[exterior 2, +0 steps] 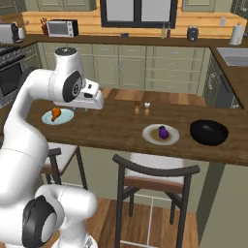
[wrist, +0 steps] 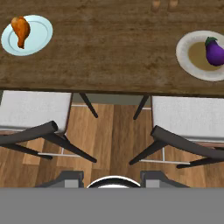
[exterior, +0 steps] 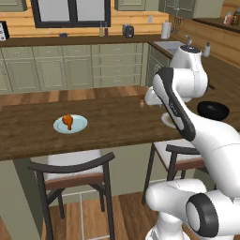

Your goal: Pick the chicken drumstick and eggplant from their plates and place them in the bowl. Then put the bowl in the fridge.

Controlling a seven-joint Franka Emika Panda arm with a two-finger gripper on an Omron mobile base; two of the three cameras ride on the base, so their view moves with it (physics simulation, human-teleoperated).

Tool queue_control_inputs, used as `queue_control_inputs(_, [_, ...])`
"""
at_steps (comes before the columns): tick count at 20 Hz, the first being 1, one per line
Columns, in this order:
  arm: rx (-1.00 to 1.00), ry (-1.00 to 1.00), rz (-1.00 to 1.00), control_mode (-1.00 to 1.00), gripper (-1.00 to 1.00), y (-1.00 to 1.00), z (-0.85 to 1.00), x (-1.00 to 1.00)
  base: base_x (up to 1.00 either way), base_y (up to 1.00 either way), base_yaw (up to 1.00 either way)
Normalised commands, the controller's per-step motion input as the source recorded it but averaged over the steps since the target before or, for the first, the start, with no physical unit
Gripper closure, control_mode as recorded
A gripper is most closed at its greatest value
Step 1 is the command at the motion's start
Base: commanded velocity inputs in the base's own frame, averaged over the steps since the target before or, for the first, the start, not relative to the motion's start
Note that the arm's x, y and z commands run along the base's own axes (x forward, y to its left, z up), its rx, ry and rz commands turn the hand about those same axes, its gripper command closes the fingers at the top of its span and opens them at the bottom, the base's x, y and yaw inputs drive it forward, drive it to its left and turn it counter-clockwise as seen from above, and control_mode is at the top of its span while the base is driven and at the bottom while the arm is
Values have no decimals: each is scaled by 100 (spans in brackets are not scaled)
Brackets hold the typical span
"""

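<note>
On the wooden counter (exterior 2: 111,128), the drumstick (exterior 2: 56,114) lies left of the eggplant (exterior 2: 163,132), the black bowl (exterior 2: 209,132) right of it, while the gripper (wrist: 112,177) hovers part open, holding nothing.

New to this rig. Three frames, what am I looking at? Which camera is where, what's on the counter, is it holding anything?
It's a rendered kitchen with a white robot arm on a drivable base. Two pictures come from cameras on the base, behind the arm to its left and right, looking forward over it. The third comes from a camera on the hand, looking down along the gripper, whose dark fingertips poke up at the bottom.

On the wooden counter: a pale blue plate with the chicken drumstick, a cream plate with the eggplant, a black bowl, and two small shakers.

Nothing shows between the fingertips; the gripper hangs above the stools, holding nothing.
</note>
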Motion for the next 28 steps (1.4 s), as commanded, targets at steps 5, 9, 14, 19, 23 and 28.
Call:
queue_control_inputs(5, [0,0,0,100,-100,0,0,0,0,0,0])
queue_control_inputs(9, [0,0,0,100,-100,0,0,0,41,-10,0])
queue_control_inputs(14, [0,0,0,100,-100,0,0,0,81,-28,0])
queue_control_inputs(19, [0,0,0,100,-100,0,0,0,53,-35,0])
queue_control_inputs(23, [0,1,0,-100,-100,-81,-37,7,0,0,0])
queue_control_inputs(28, [0,15,0,-100,-100,-100,-68,-13,0,0,0])
